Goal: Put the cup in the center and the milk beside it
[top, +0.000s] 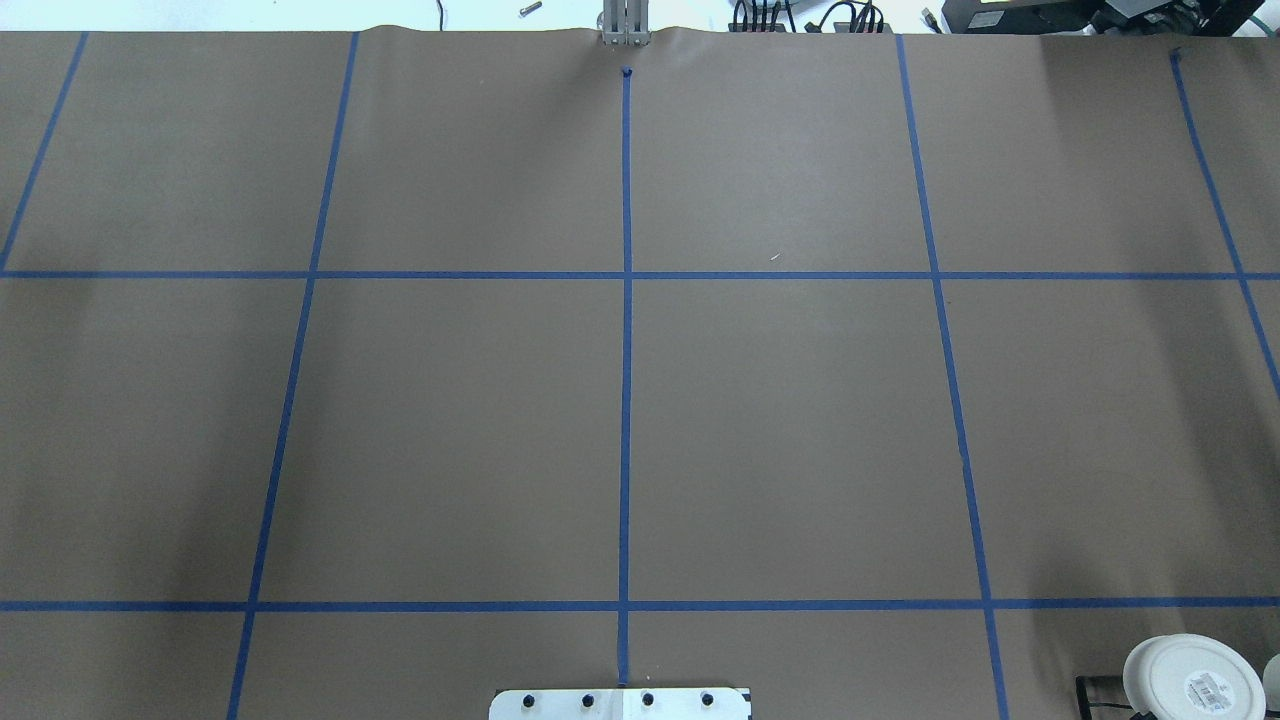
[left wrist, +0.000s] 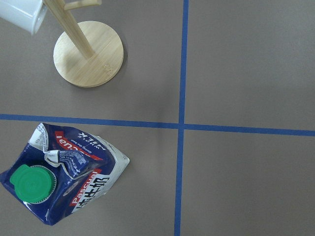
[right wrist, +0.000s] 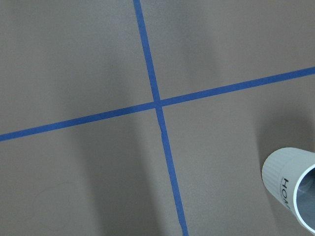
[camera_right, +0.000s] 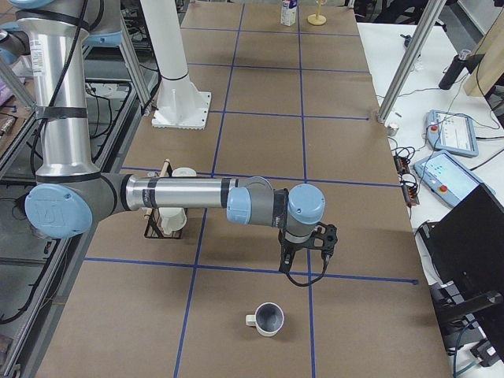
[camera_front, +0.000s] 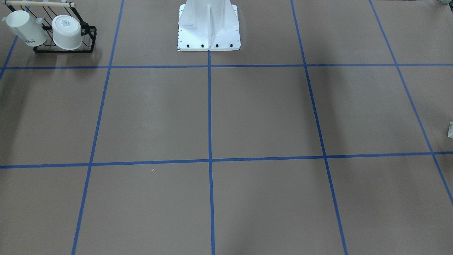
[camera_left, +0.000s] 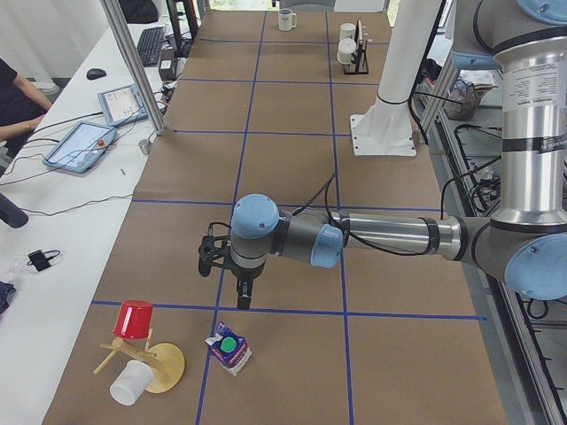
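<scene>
Cup [camera_right: 268, 319] upright, well apart from milk [camera_left: 229, 348]

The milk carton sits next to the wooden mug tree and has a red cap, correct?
Not quite: the cap on the milk carton is green, not red, as the left wrist-mounted view shows. It does sit next to the wooden mug tree.

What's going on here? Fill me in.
Two robot arms are set to move a cup and a milk carton to the center crossing; neither is there yet. The left end effector hangs over the table near the milk carton, the right end effector near the cup. Neither touches its item, and both are open.
</scene>
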